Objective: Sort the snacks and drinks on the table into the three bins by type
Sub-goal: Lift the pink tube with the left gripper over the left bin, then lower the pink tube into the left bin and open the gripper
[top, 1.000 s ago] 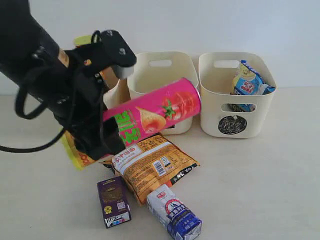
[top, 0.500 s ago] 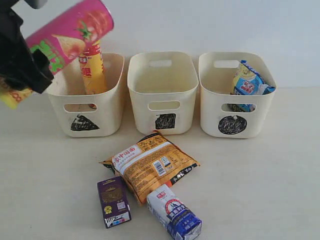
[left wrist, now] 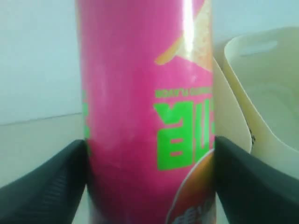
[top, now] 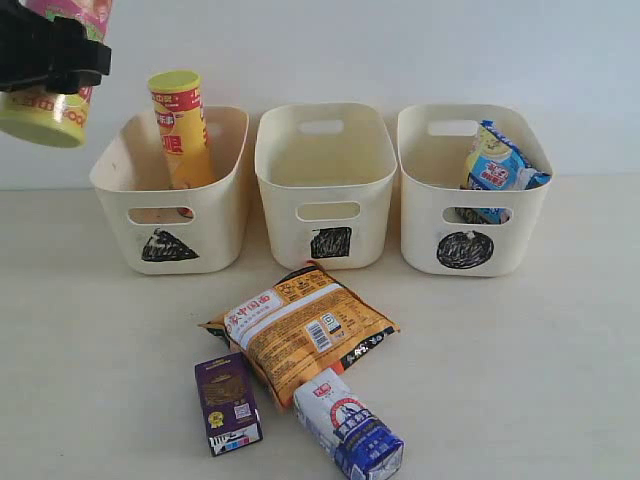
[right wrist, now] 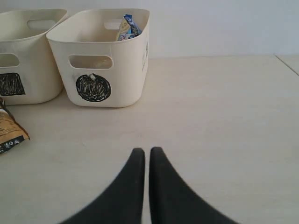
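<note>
In the exterior view, our left gripper (top: pixel 52 55) pinches the pink chip canister (top: pixel 45 115) high up, at the upper left of the triangle bin (top: pixel 170 200), where a yellow canister (top: pixel 178 120) already stands. We judge the tube light, stiff and smooth, so a mid-body hold suits it, and hard squeezing could dent it. The arm itself is mostly out of frame.

In the left wrist view, both fingers (left wrist: pixel 46 186) press the pink wall from opposite sides.

In the right wrist view, our right gripper (right wrist: pixel 145 161) hangs low over the table (right wrist: pixel 224 116), jaws pressed together on nothing, near the circle bin (right wrist: pixel 107 60).
</note>
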### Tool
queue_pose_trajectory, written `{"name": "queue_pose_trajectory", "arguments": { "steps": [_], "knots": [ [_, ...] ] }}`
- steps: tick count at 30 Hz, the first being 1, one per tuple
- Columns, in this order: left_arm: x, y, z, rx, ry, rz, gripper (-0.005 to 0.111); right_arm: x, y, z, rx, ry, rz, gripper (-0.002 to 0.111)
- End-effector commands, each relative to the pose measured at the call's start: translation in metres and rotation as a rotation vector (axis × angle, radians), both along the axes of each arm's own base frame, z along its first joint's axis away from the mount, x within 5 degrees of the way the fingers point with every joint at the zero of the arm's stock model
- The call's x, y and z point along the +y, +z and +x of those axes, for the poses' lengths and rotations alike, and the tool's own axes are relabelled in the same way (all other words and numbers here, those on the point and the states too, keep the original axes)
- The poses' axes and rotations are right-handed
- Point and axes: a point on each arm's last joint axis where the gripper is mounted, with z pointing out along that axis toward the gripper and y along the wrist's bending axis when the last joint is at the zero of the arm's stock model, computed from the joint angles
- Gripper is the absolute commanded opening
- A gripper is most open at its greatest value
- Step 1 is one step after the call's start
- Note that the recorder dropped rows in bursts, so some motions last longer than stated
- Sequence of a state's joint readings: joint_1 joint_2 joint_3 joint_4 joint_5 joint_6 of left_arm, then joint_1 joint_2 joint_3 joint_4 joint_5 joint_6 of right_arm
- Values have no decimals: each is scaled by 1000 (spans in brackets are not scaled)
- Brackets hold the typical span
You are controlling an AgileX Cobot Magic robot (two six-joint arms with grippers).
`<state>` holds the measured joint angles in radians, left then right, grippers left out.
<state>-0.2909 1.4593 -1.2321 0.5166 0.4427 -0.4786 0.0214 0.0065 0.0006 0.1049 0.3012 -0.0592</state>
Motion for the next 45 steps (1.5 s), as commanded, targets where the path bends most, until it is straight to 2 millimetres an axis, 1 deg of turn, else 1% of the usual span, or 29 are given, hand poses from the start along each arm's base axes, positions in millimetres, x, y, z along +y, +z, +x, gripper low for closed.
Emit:
{"name": "queue_pose_trajectory", "arguments": {
  "steps": [1,4,7,17,23,28,30,33,36,38,41,44,45],
  "knots": [
    [10,-22,27,1,108,-190,4,0,2,0,-20,-4,-4,0],
    [12,-41,43,21,156,-285,4,0,2,0,-20,-4,-4,0],
    [7,-55,55,27,154,-331,4,0,2,0,-20,-4,-4,0],
    [-2,-73,98,44,221,-442,4,0,2,0,-20,-4,-4,0],
    [-4,-91,109,87,307,-549,4,0,2,0,-20,-4,-4,0],
    [-5,-108,114,122,326,-549,5,0,2,0,-20,-4,-4,0],
    [-5,-112,115,128,325,-548,10,0,2,0,-20,-4,-4,0],
    [-8,-115,118,116,303,-561,28,0,2,0,-20,-4,-4,0],
    [-10,-114,121,87,268,-585,55,0,2,0,-20,-4,-4,0],
    [-12,-112,122,66,245,-601,70,0,2,0,-20,-4,-4,0],
    [-13,-111,122,59,233,-595,81,0,2,0,-20,-4,-4,0],
    [-11,-113,121,74,250,-584,88,0,2,0,-20,-4,-4,0],
    [-11,-110,120,73,254,-582,91,0,2,0,-20,-4,-4,0]
  ]
}}
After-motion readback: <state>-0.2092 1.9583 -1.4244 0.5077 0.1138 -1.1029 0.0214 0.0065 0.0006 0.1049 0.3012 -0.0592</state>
